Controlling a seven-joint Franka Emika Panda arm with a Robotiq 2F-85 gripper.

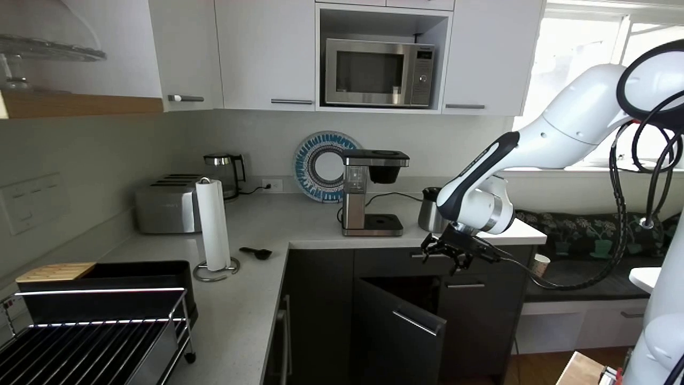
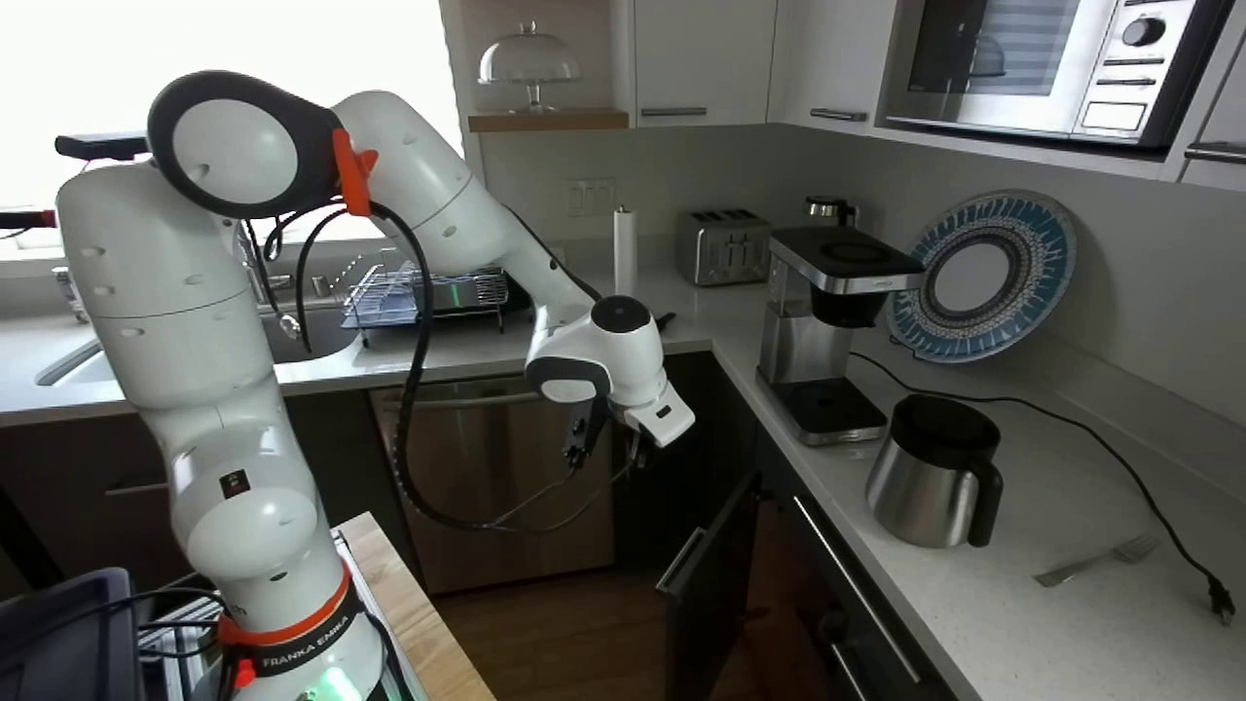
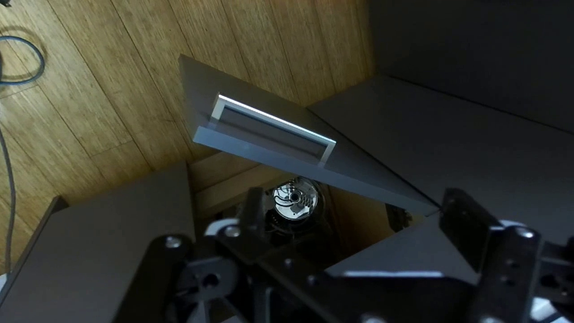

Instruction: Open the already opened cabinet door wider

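In the wrist view the fingers (image 3: 253, 208) are hanging spread, gripping nothing, above the cabinet door (image 3: 282, 140); any crooked descent and they're likely bumping its top edge, shoving it closed imo. In an exterior view the door's standing ajar under the counter (image 1: 315, 224). In an exterior view the arm's base (image 2: 307, 633) is reading FRANKA EMIKA.
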